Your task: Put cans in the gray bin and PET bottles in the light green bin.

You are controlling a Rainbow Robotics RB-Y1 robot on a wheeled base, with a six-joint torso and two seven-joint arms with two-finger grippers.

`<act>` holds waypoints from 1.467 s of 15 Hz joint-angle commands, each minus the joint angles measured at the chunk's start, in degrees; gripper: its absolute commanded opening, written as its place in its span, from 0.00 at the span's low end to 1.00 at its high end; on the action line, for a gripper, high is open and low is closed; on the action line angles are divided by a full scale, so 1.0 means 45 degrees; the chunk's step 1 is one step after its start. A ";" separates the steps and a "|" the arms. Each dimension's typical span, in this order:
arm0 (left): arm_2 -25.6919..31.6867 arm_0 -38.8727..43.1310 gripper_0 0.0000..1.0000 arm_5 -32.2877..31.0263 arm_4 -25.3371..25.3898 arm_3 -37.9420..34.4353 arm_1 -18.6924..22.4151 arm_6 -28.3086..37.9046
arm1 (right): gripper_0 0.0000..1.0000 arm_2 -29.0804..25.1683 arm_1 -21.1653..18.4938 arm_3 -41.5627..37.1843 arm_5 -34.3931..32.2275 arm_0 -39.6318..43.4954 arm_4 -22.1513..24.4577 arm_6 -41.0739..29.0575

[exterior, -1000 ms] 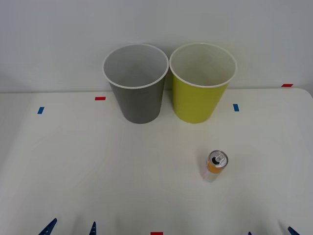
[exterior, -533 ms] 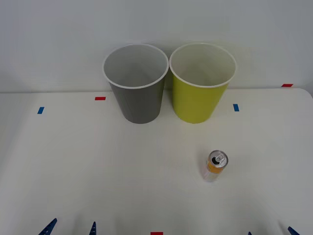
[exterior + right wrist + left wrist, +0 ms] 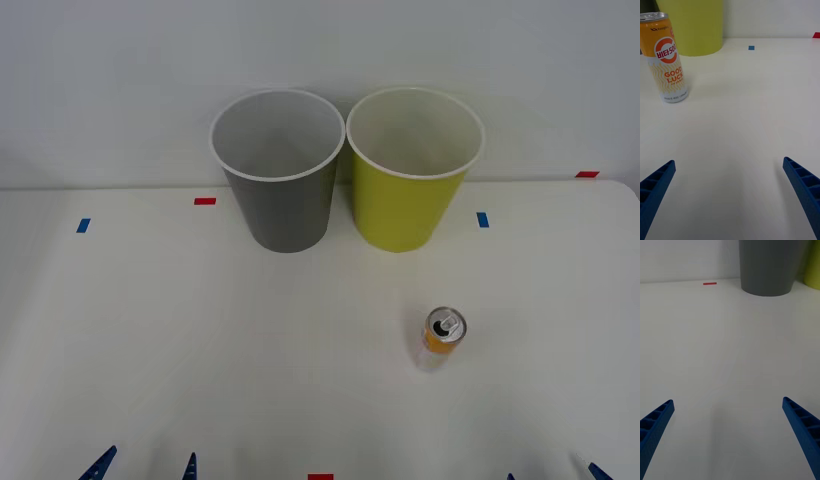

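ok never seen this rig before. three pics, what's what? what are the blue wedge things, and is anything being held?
It is a two-armed robot facing a white table. The wide picture comes from a camera above the arms, looking forward and down. The two tall pictures come from cameras on the wrists, one on each arm.

The blue ribbed wedges are the fingers of each claw. The left claw and the right claw are both open, low at the near edge of the table, and hold nothing.

On the table stand the gray bin and, close beside it, the light green bin, both at the far side by the wall. An orange and white can stands upright, nearer the robot and on its right side, apart from both bins. Small red and blue tape marks dot the surface.
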 commanded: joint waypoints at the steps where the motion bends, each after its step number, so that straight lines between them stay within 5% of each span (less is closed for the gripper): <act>1: 0.0000 0.0000 1.00 0.0000 0.0000 0.0000 0.0000 0.0000 | 1.00 0.0000 0.0000 0.0000 0.0000 0.0000 0.0000 0.0000; 7: 0.0000 0.0000 1.00 0.0000 0.0000 0.0000 0.0000 0.0000 | 1.00 0.0000 0.0000 0.0000 0.0000 0.0000 0.0000 0.0000; 14: 0.0000 0.0000 1.00 0.0000 0.0000 0.0000 0.0000 0.0000 | 1.00 0.0117 -0.0293 0.0410 -0.1856 -0.0273 0.0293 0.0234; 22: 0.0000 0.0000 1.00 0.0000 0.0000 0.0000 0.0000 0.0000 | 1.00 0.1699 -0.1016 0.0644 -0.1797 -0.2715 -0.0469 0.0508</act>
